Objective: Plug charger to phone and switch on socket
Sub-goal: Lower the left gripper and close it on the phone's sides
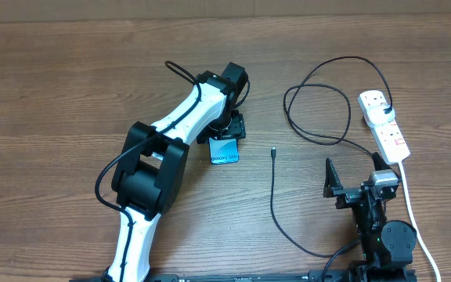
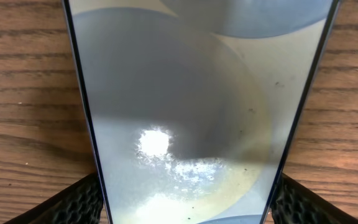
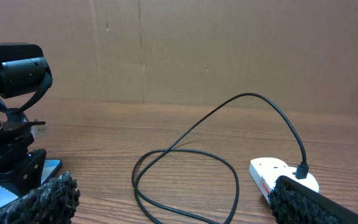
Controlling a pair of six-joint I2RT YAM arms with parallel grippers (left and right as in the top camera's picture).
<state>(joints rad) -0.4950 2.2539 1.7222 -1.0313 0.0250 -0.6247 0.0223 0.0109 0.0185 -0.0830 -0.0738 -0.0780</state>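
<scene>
right jaws: we are holding them spread wide over the near right part of the counter (image 1: 53,94), with nothing between the fingertips (image 3: 55,198).
right arm (image 1: 378,211): it is sitting at the near edge, just left of the white cord (image 1: 412,215).
charger (image 1: 272,196): its thin black cable is running from beside our right arm up the middle of the counter.
connector tip (image 1: 273,150): it is lying free on the wood, plugged into nothing.
phone (image 1: 225,153): it is lying left of the tip, near it but apart, with the screen lit and facing up and its far end hidden under our left arm (image 1: 182,117).
left jaws: we are holding them wide around the phone. The pads (image 2: 82,200) are meeting both long edges, so we are gripping it.
loop (image 3: 237,183): farther back the charger is curling round on the wood, then arching over to the right.
socket (image 1: 390,135): the white strip is lying at the far right, with the charger's plug sitting in the white adapter (image 1: 374,102) at its far end. We are not able to read how the red switches (image 1: 398,143) are set.
backdrop: a brown cardboard wall (image 3: 229,50) is standing behind everything.
</scene>
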